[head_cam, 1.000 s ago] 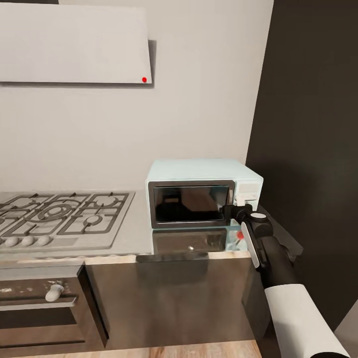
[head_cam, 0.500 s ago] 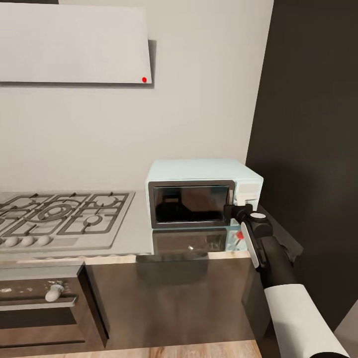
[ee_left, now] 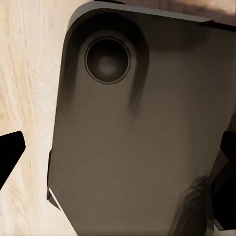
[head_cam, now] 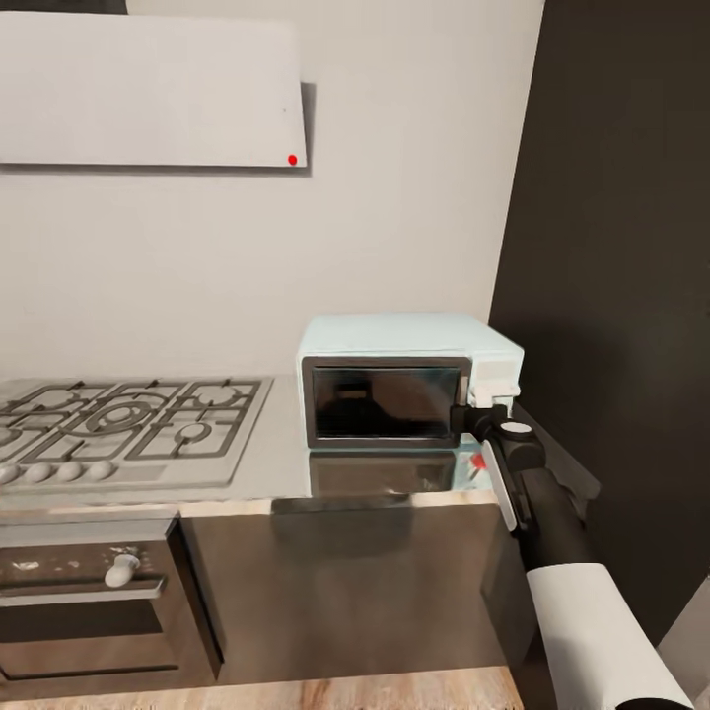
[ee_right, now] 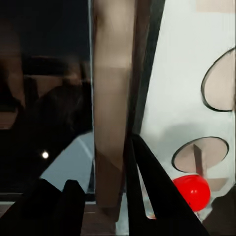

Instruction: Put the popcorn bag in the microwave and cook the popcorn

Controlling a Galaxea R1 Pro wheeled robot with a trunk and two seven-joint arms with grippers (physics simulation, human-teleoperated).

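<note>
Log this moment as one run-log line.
stage: at microwave | door: shut | right tool: at door's control-panel edge, grip unclear | left tool: open, over dark base | hob: beside microwave

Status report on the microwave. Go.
Right gripper at microwave door edge, grip unclear. Door shut. Left gripper open, above robot's base.

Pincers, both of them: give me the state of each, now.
Left pincer: open, fingers wide apart, holding nothing.
Right pincer: at the microwave door's edge; open or shut cannot be told.
</note>
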